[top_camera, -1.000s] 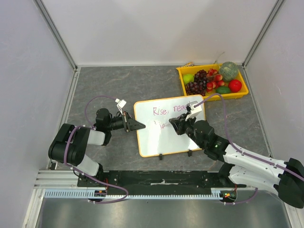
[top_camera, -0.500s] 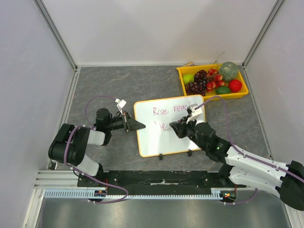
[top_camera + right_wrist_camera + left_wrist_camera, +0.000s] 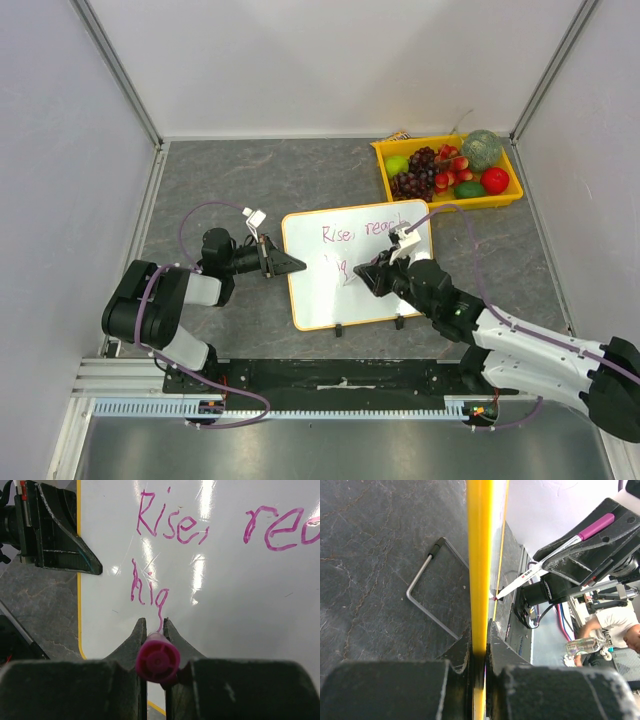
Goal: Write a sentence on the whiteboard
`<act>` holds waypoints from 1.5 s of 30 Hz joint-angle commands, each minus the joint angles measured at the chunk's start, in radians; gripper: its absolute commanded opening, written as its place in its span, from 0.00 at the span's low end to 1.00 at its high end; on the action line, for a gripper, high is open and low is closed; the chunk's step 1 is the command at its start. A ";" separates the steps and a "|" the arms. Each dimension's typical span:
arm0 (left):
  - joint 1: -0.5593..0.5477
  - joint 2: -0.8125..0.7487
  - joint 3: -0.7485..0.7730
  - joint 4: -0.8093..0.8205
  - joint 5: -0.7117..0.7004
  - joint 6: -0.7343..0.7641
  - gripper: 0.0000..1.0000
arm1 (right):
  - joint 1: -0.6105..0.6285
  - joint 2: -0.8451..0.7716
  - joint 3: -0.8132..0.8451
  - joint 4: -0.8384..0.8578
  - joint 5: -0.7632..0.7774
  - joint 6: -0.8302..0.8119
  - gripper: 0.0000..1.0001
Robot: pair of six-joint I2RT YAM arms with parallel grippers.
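- Whiteboard (image 3: 345,300) stood propped at a slant on the table between the two grippers. Its left rim sat inside the left gripper (image 3: 290,264), and its face was in front of the right gripper (image 3: 377,272).
- Change over the last second: the right gripper slid a short way toward the arm bases. The lower line of the sentence (image 3: 170,527) grew from a couple of strokes to three letters.
- Right wrist view read "Rise, rea" on the upper line, with the rest cut off by the frame edge. "hig" stood below it, straight ahead of the fingertips.
- Marker (image 3: 157,661) was clamped between the right fingers, pink butt end toward the wrist camera. The left wrist view showed its tip against the board, and it appeared to sit at the tail of the "g".
- Left gripper had not shifted. Its fingers were pinched hard on the orange-yellow rim, pinning the board.
- Judgement: writing was mid-word. "hig" is no whole word, so more strokes looked due to the right of the tip, where the board was bare.
- Look of the board: glossy white with glare streaks and rounded corners. The strokes were thin, pinkish-red and a bit wobbly. Two black clips (image 3: 339,329) sat on the edge nearest the arm bases.
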 commanded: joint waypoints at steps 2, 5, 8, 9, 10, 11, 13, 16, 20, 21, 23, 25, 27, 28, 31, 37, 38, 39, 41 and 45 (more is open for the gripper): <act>-0.027 0.027 -0.005 -0.070 -0.024 0.108 0.02 | -0.007 0.054 -0.024 -0.024 0.020 -0.002 0.00; -0.024 0.025 -0.005 -0.070 -0.024 0.108 0.02 | -0.006 0.072 -0.007 0.005 0.024 0.018 0.00; -0.024 0.027 -0.005 -0.070 -0.023 0.108 0.02 | -0.007 0.069 0.010 0.031 0.023 0.030 0.00; -0.024 0.027 -0.005 -0.070 -0.022 0.108 0.02 | -0.007 0.060 0.017 0.032 0.023 0.033 0.00; -0.025 0.025 -0.005 -0.070 -0.022 0.108 0.02 | -0.007 0.049 0.022 0.031 0.023 0.035 0.00; -0.024 0.025 -0.005 -0.070 -0.022 0.107 0.02 | -0.009 0.035 0.030 0.032 0.017 0.036 0.00; -0.024 0.025 -0.005 -0.071 -0.022 0.110 0.02 | -0.010 0.002 0.039 0.031 0.006 0.038 0.00; -0.025 0.027 -0.004 -0.071 -0.019 0.108 0.02 | -0.020 -0.035 0.065 0.019 0.001 0.027 0.00; -0.024 0.025 -0.005 -0.071 -0.021 0.108 0.02 | -0.047 -0.041 0.105 0.005 -0.003 0.004 0.00; -0.025 0.025 -0.005 -0.070 -0.021 0.108 0.02 | -0.058 -0.037 0.114 0.002 -0.006 -0.001 0.00; -0.025 0.025 -0.005 -0.070 -0.021 0.108 0.02 | -0.092 -0.025 0.123 0.002 -0.020 -0.008 0.00; -0.025 0.024 -0.005 -0.071 -0.021 0.107 0.02 | -0.131 -0.015 0.126 0.014 -0.046 -0.011 0.00; -0.024 0.025 -0.005 -0.071 -0.021 0.108 0.02 | -0.170 -0.006 0.131 0.025 -0.074 -0.011 0.00; -0.024 0.025 -0.005 -0.071 -0.021 0.108 0.02 | -0.185 -0.002 0.135 0.031 -0.085 -0.011 0.00; -0.024 0.025 -0.005 -0.071 -0.021 0.110 0.02 | -0.210 0.018 0.140 0.055 -0.117 -0.008 0.00; -0.024 0.027 -0.004 -0.073 -0.021 0.110 0.02 | -0.213 0.035 0.148 0.095 -0.148 0.007 0.00; -0.024 0.027 -0.004 -0.073 -0.021 0.110 0.02 | -0.213 0.037 0.148 0.098 -0.149 0.007 0.00; -0.024 0.027 -0.004 -0.073 -0.021 0.110 0.02 | -0.213 0.038 0.146 0.101 -0.151 0.010 0.00; -0.024 0.028 -0.002 -0.073 -0.021 0.110 0.02 | -0.213 0.041 0.149 0.101 -0.151 0.010 0.00; -0.025 0.028 -0.002 -0.071 -0.019 0.108 0.02 | -0.213 0.063 0.146 0.106 -0.137 0.005 0.00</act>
